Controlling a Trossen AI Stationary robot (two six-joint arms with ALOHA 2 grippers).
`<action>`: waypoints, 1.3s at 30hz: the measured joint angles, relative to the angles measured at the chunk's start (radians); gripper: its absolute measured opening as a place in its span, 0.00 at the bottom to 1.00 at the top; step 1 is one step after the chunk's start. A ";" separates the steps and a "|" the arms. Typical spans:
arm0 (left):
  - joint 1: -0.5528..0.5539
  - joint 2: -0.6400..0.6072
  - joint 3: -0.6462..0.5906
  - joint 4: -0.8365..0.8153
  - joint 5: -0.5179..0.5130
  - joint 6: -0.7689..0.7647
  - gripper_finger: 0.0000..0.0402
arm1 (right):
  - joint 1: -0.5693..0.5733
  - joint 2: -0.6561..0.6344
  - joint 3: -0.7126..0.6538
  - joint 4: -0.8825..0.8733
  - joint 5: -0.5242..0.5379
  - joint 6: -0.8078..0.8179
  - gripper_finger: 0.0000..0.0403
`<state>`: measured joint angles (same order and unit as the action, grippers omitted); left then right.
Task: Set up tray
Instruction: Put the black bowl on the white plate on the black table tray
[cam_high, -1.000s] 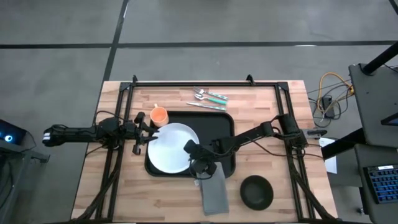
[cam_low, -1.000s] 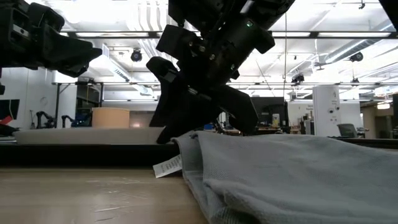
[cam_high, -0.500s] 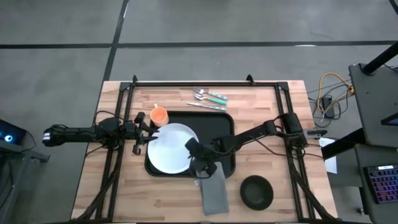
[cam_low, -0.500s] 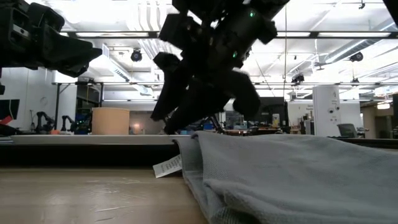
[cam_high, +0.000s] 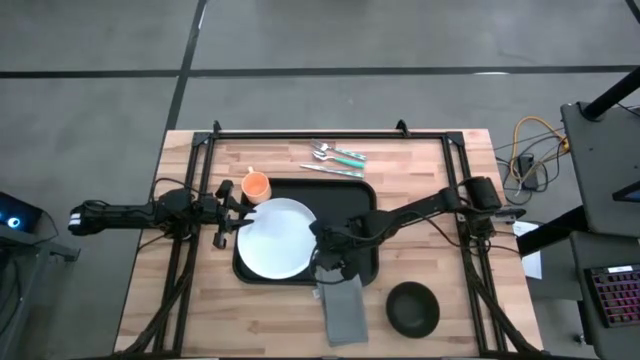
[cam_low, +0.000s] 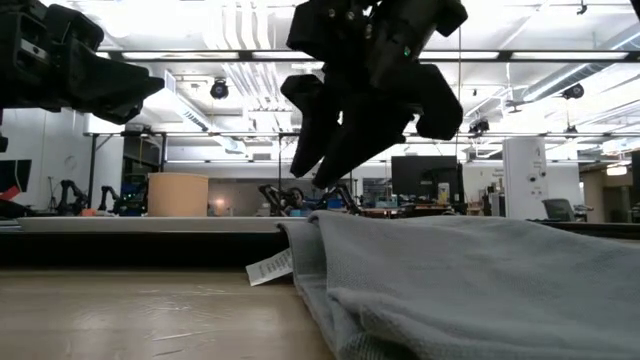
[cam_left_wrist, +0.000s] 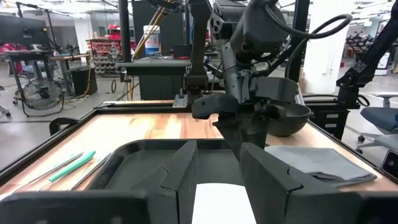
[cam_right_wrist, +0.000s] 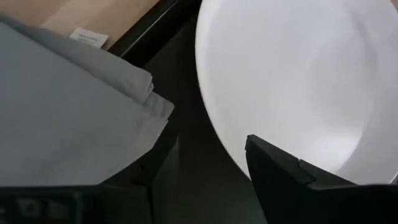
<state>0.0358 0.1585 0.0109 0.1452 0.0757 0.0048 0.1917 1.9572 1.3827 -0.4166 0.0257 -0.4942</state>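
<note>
The black tray (cam_high: 362, 205) is lying flat in the middle of the wooden desk (cam_high: 430, 190), and a white plate (cam_high: 272, 238) is sitting inside it toward its left side. The right gripper (cam_high: 325, 262) is hanging over the tray's near edge, just beside the plate, with its jaws standing partly open and holding nothing. Directly below it, a folded grey napkin (cam_high: 345, 308) is lying on the desk, with one end reaching the tray's near rim. The left gripper (cam_high: 243, 212) is hovering at the plate's left edge, its jaws spread open and empty. An orange cup (cam_high: 256, 186) is standing in the tray's far left corner. Cutlery with green handles (cam_high: 335, 158) is lying past the tray's far rim, and a dark bowl (cam_high: 412, 308) is resting near the napkin.
</note>
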 joint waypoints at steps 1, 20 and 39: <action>0.000 0.000 0.000 0.000 0.000 0.000 0.26 | 0.000 -0.002 0.000 0.000 0.000 0.006 0.43; 0.000 0.006 -0.001 0.000 0.000 0.000 0.26 | 0.073 -0.084 0.000 -0.163 -0.003 0.069 0.40; 0.000 0.040 0.000 0.001 0.000 0.000 0.26 | 0.216 -0.176 -0.004 -0.588 -0.187 0.305 0.36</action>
<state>0.0359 0.1982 0.0105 0.1458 0.0757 0.0048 0.4078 1.7809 1.3788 -1.0046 -0.1616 -0.1890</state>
